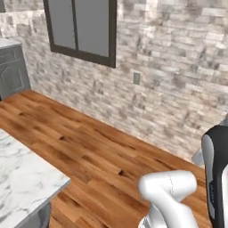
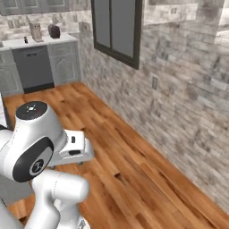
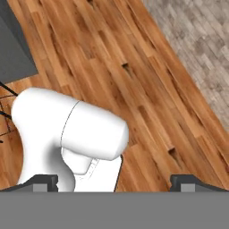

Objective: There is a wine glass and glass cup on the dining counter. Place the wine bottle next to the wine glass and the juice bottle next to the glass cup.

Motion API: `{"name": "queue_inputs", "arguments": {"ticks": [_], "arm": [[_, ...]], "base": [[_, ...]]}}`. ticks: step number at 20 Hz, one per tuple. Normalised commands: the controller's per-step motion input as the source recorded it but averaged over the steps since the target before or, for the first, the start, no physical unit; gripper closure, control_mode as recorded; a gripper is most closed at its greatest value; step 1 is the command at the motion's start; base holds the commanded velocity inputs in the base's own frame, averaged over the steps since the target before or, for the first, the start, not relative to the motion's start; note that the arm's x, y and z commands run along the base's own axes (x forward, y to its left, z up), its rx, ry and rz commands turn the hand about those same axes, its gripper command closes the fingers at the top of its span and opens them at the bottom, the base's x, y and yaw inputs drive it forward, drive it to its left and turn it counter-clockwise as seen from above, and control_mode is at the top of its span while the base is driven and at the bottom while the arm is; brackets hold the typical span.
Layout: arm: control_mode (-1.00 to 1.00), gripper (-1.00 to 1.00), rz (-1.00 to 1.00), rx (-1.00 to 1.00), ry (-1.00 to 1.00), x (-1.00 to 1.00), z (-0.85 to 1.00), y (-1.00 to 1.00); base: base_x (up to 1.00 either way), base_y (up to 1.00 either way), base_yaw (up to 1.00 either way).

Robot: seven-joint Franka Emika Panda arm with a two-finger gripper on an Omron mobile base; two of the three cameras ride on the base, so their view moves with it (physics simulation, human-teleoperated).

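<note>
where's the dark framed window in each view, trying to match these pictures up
Left base view: the window is at top centre-left, set in the brick wall.
Right base view: the window is at top centre, in the same brick wall.
Hand view: no window here.
Shared landmark: the wood floor meeting the brick wall.

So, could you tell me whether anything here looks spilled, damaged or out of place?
Nothing stands out. The wooden floor is clean and unmarked, the brick wall and window look intact, and the marble counter corner is tidy. The end effector is open, holding nothing.
</note>
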Motion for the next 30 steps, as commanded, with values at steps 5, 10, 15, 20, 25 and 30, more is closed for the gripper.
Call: {"name": "queue_inputs", "arguments": {"ticks": [5,10,15,20,25,30], "arm": [[1.00,-1.00,0.00,0.00,0.00,0.00,0.00,0.00],[1.00,-1.00,0.00,0.00,0.00,0.00,0.00,0.00],[1.00,-1.00,0.00,0.00,0.00,0.00,0.00,0.00],[1.00,-1.00,0.00,0.00,0.00,0.00,0.00,0.00],[1.00,-1.00,0.00,0.00,0.00,0.00,0.00,0.00],[1.00,-1.00,0.00,0.00,0.00,0.00,0.00,0.00]], "base": [[0.85,-0.15,0.24],[0.82,-0.08,0.32],[0.81,-0.07,0.34],[0.81,-0.07,0.34],[0.83,-0.07,0.26],[0.86,-0.07,0.19]]}}
